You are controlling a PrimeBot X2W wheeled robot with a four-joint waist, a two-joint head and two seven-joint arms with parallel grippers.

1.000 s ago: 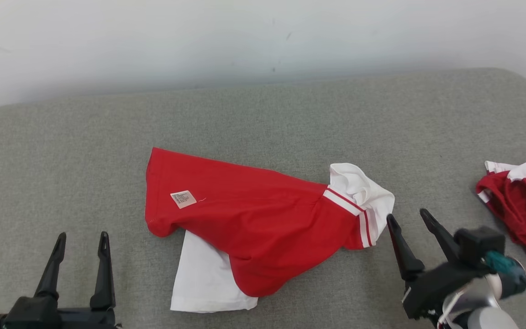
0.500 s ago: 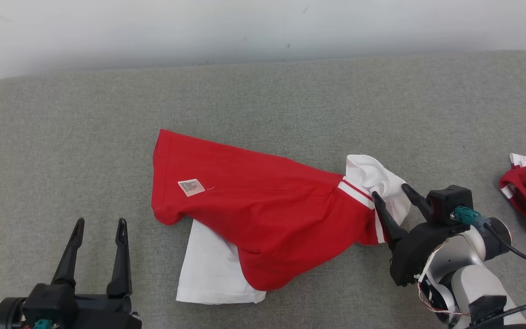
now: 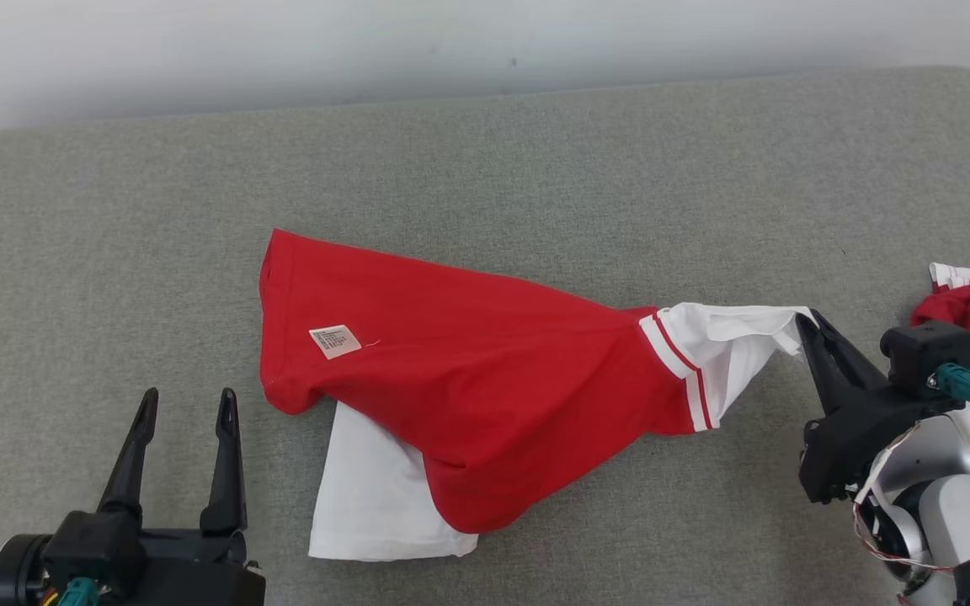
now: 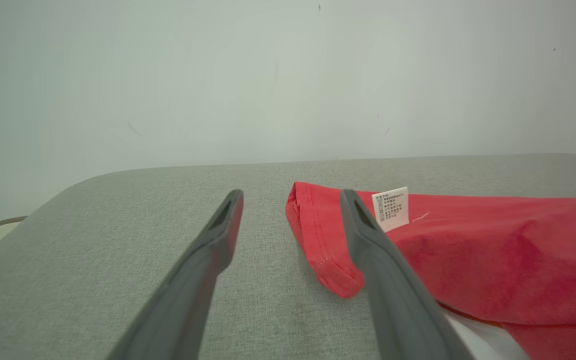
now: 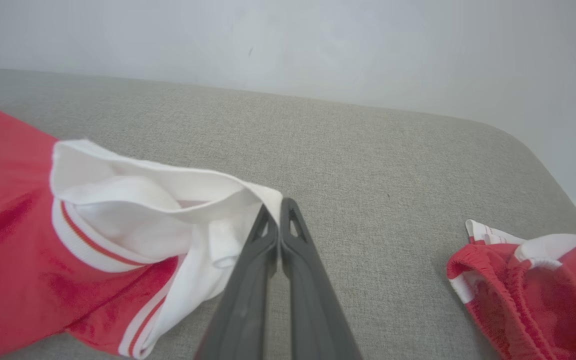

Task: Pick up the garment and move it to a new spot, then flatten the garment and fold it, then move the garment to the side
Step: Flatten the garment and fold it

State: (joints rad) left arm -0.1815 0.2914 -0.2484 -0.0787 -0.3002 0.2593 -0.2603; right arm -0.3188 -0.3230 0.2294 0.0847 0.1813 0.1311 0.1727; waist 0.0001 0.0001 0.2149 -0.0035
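While right gripper (image 3: 807, 323) was pinched shut on the white sleeve (image 3: 729, 337) at 3 o'clock of the shirt (image 3: 485, 396), which lay crumpled mid-pad (image 3: 485, 151), left gripper (image 3: 189, 397) sat wide and empty at 7 o'clock, so spreading looked underway, next needing a release.

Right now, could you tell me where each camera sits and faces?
Head: on the head, facing forward and down at the red shirt on grey padding; left hand, right hand show.
Left wrist: looks along open fingers toward the shirt's label.
Right wrist: looks along shut fingers pinching the shirt's white edge.
Shared: head and left wrist both show the label.
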